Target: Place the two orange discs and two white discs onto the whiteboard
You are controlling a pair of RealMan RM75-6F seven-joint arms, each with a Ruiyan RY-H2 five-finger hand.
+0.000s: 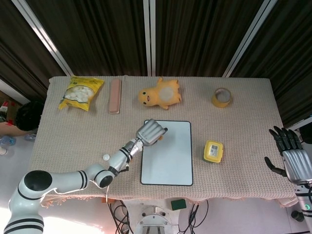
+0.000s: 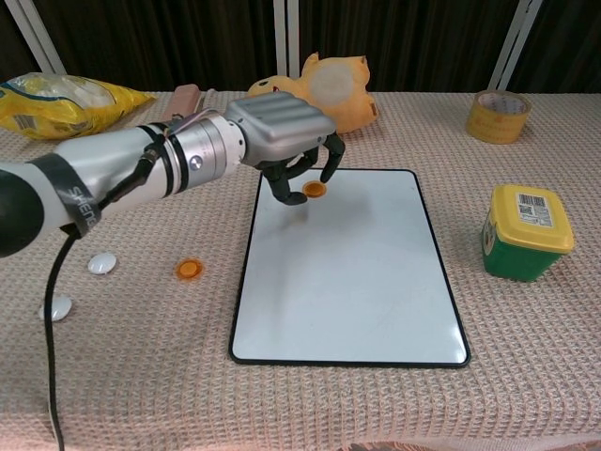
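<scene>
My left hand (image 2: 282, 141) hovers over the upper left part of the whiteboard (image 2: 357, 282), pinching an orange disc (image 2: 314, 189) in its fingertips. In the head view the same hand (image 1: 149, 131) covers the top left corner of the whiteboard (image 1: 170, 161). A second orange disc (image 2: 189, 270) lies on the cloth left of the board. Two white discs (image 2: 102, 263) (image 2: 54, 307) lie further left; the head view shows only one white disc (image 1: 106, 157). My right hand (image 1: 291, 157) stays off the table's right edge, fingers spread and holding nothing.
A yellow plush toy (image 2: 329, 89) lies behind the board. A tape roll (image 2: 498, 116) sits at the back right, and a green tub with a yellow lid (image 2: 526, 233) stands right of the board. A snack bag (image 2: 56, 94) and a pink bar (image 1: 115, 95) lie at the back left.
</scene>
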